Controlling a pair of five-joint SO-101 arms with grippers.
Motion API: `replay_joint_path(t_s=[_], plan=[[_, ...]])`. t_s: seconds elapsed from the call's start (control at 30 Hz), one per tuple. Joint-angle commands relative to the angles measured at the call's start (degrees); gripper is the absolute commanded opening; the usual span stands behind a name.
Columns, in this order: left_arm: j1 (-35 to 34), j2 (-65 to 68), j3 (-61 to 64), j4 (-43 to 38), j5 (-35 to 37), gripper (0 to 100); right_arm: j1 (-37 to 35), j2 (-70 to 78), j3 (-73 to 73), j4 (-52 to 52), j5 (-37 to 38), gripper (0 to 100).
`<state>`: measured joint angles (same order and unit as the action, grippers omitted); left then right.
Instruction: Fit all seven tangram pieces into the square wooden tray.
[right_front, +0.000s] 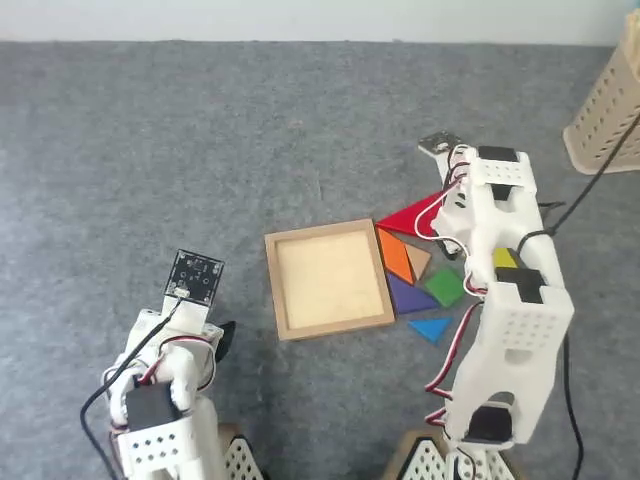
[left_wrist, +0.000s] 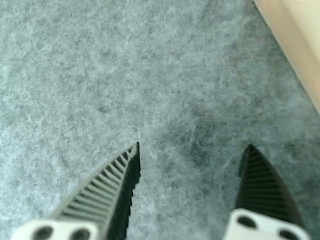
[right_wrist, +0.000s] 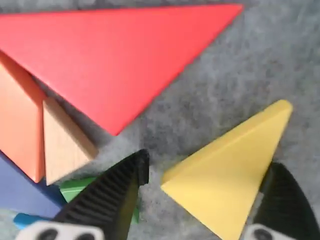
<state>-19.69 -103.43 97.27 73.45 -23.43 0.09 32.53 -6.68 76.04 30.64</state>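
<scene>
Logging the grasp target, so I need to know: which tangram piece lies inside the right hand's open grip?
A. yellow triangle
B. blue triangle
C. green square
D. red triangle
A: the right wrist view shows the yellow triangle lying inside the open right hand, while the red triangle lies beyond it, outside the grip.
</scene>
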Motion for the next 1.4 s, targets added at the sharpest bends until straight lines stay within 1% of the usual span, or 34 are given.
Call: replay_joint_path(t_s=[0.0, 0.07, 0.13, 0.23, 0.37, 0.47, 0.6, 0.73, 0.9, 0.97, 1.07, 1.23, 1.37], plan=[[0.2, -1.0, -0.7, 0.1, 0.4, 30, -0.7, -0.4, -2.2, -0.7, -0.5, 28.1], [0.2, -1.0, -0.7, 0.1, 0.4, 30, -0.7, -0.4, -2.0, -0.3, -0.6, 27.0], [0.2, -1.0, -0.7, 0.1, 0.4, 30, 0.1, -0.5, -2.2, 1.2, -1.4, 28.4], [0.2, -1.0, -0.7, 0.1, 0.4, 30, 1.7, -1.1, -2.4, 1.9, -0.7, 32.7], [0.2, -1.0, -0.7, 0.1, 0.4, 30, 1.8, -1.9, -1.9, 3.6, 2.6, 38.6], [0.2, -1.0, -0.7, 0.1, 0.4, 30, 1.9, -2.7, -2.0, 5.1, 4.7, 39.2], [0.2, -1.0, -0.7, 0.1, 0.4, 30, 3.2, -3.7, -1.9, 5.1, 5.6, 39.2], [0.2, -1.0, -0.7, 0.1, 0.4, 30, 3.8, -2.0, -2.1, 2.4, 4.1, 38.8], [0.2, -1.0, -0.7, 0.1, 0.4, 30, 3.6, 1.5, -2.4, 1.1, 4.0, 28.8], [0.2, -1.0, -0.7, 0.1, 0.4, 30, 3.5, 1.5, -2.4, 0.8, 3.8, 27.0], [0.2, -1.0, -0.7, 0.1, 0.4, 30, 3.4, 0.8, -2.4, 1.0, 3.7, 26.7], [0.2, -1.0, -0.7, 0.1, 0.4, 30, 3.4, -1.0, -2.3, 1.4, 0.9, 26.6], [0.2, -1.0, -0.7, 0.1, 0.4, 30, 2.7, -4.9, -2.0, 4.4, 0.4, 26.6]])
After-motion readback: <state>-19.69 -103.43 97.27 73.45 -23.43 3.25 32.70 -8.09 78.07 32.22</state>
